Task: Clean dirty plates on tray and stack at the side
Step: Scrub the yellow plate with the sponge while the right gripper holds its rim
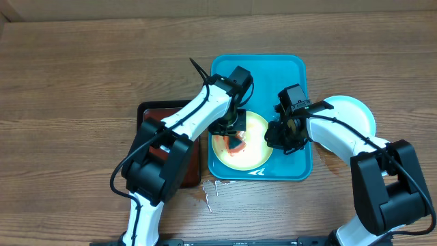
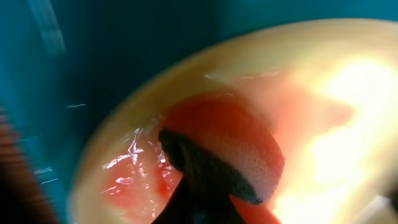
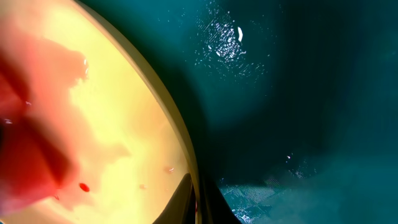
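Observation:
A yellow-green rimmed plate [image 1: 256, 156] lies in the near half of the turquoise tray [image 1: 259, 68]. My left gripper [image 1: 235, 135] is shut on a red sponge [image 1: 236, 145] and presses it on the plate's left part. In the left wrist view the sponge [image 2: 236, 143] sits by a wet red smear [image 2: 137, 177] on the plate [image 2: 323, 93]. My right gripper [image 1: 281, 135] is shut on the plate's right rim; its fingers [image 3: 198, 200] pinch the rim [image 3: 180, 137]. A light blue rimmed plate [image 1: 356, 113] lies on the table to the right of the tray. No other yellow-green plate shows.
A black tray with a reddish-brown inside [image 1: 153, 113] stands left of the turquoise tray, partly under my left arm. Spilled water glints on the wooden table near the front. The tray floor [image 3: 292, 93] is wet.

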Robot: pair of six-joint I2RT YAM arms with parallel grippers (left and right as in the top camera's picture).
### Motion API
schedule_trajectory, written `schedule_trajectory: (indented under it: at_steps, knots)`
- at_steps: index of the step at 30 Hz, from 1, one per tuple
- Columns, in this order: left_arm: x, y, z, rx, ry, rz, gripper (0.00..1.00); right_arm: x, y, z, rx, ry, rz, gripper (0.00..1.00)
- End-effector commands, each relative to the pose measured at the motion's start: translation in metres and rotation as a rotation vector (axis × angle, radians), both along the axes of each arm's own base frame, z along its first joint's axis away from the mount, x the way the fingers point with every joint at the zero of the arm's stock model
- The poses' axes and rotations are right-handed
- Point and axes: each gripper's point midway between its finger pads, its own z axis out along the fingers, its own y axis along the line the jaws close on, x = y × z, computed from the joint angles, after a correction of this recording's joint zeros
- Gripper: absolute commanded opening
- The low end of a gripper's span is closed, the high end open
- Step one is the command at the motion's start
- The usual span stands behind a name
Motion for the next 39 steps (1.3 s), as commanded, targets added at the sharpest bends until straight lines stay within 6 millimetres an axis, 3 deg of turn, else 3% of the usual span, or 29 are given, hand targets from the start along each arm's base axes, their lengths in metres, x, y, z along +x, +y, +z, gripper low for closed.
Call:
schedule_trajectory:
  at_steps: [1, 5, 7, 10, 12, 16, 23, 27, 32, 36, 39]
  knots:
    - [0.020, 0.053, -0.003, 0.260, -0.098, -0.016, 0.04, -0.014, -0.006, -0.012, -0.044, 0.037, 0.006, 0.04]
    - [0.023, 0.060, -0.001, 0.300, -0.113, -0.083, 0.04, -0.013, -0.006, -0.012, -0.043, 0.036, 0.006, 0.04]
    - [0.023, 0.050, -0.003, 0.246, -0.105, -0.130, 0.04, -0.013, -0.006, -0.012, -0.043, 0.036, 0.006, 0.04]
    - [0.015, 0.017, -0.006, 0.057, -0.059, -0.240, 0.04, -0.013, -0.006, -0.012, -0.043, 0.035, 0.006, 0.04]
    - [0.001, -0.022, -0.001, -0.170, -0.002, -0.289, 0.04, -0.013, -0.006, -0.012, -0.043, 0.034, 0.006, 0.04]
    - [-0.021, -0.070, 0.002, -0.423, 0.089, -0.322, 0.04, -0.013, -0.006, -0.012, -0.043, 0.035, 0.005, 0.04]
    - [-0.059, -0.096, -0.003, -0.490, 0.211, -0.364, 0.04, -0.013, -0.006, -0.012, -0.043, 0.037, 0.002, 0.04]
    - [-0.066, -0.090, -0.003, -0.460, 0.243, -0.357, 0.04, -0.013, -0.006, -0.012, -0.043, 0.038, 0.002, 0.04]
    - [-0.062, -0.055, -0.014, -0.286, 0.255, -0.308, 0.04, -0.014, -0.007, -0.012, -0.045, 0.041, 0.002, 0.04]
    - [-0.048, -0.010, -0.022, -0.084, 0.233, -0.227, 0.04, -0.014, -0.007, -0.012, -0.044, 0.040, 0.002, 0.04]
    - [-0.033, 0.036, -0.026, 0.150, 0.179, -0.174, 0.04, -0.014, -0.007, -0.012, -0.045, 0.041, 0.002, 0.04]
